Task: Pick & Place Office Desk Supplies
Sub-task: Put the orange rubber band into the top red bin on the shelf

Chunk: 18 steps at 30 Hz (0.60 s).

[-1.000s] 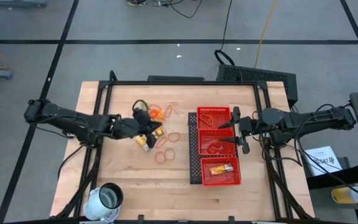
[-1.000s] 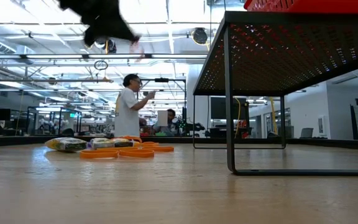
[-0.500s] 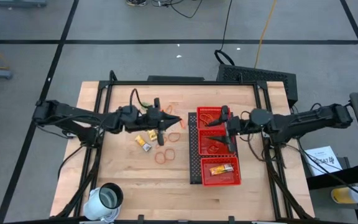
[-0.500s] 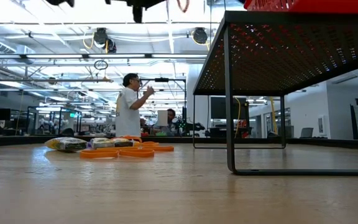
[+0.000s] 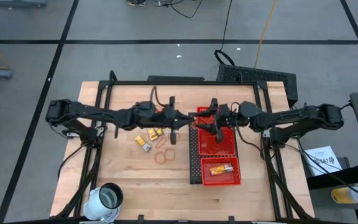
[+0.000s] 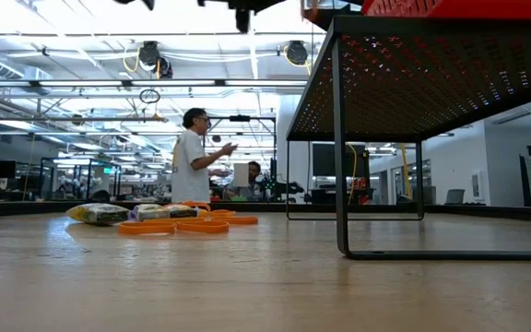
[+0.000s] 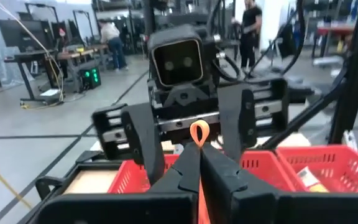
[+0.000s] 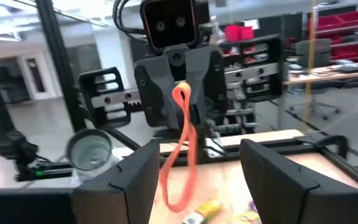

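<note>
Your left gripper (image 5: 174,118) has just carried a rubber band (image 8: 182,146) up from the pile on the surface and over toward the red tray (image 5: 216,149), while the right gripper (image 5: 205,123) moved in from the tray's far side to meet it. A sec ago the two arms were well apart; now they face each other just beside the tray's edge. To me this looks like a handover, or a drop into the tray, so this item is prob. near its place but not yet placed.

Left jaws are pressed together, pinching the band, which hangs down as a long loop between both grippers. Right jaws are spread wide and hold nothing, lined up w/ the band.

Both arms are stretched out nearly level above the surface, wrists pointing at each other.

Other supplies: several loose bands (image 5: 165,155) and small yellow packets (image 5: 144,143) lie on the wood left of the tray; one packet (image 5: 221,168) and some bands are already in tray compartments
</note>
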Each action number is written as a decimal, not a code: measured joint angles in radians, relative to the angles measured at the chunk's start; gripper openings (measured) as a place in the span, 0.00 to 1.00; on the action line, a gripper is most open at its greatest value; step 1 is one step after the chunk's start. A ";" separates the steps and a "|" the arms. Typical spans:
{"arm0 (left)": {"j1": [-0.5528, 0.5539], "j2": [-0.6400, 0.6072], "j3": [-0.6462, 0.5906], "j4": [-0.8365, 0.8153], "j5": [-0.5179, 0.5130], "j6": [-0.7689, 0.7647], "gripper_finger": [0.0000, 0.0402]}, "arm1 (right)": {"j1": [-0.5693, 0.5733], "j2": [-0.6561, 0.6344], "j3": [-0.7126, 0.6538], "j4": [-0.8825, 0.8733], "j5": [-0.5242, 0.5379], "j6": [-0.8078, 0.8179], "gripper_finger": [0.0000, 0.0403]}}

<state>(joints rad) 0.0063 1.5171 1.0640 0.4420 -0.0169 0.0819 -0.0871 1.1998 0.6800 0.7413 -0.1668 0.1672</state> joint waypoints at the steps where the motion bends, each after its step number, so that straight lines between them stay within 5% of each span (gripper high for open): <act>1: 0.000 0.012 0.022 -0.036 -0.002 0.008 0.01 | -0.004 0.010 0.000 0.016 -0.018 0.004 0.53; 9: 0.000 0.100 0.138 -0.140 -0.010 0.043 0.02 | -0.005 0.043 0.000 0.010 -0.020 -0.032 0.50; 18: 0.000 0.062 0.141 -0.153 -0.011 0.053 0.03 | -0.005 0.010 0.000 -0.073 -0.020 -0.082 0.25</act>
<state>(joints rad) 0.0063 1.5796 1.2048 0.2892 -0.0275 0.1354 -0.0921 1.2098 0.6804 0.6683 -0.1864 0.0856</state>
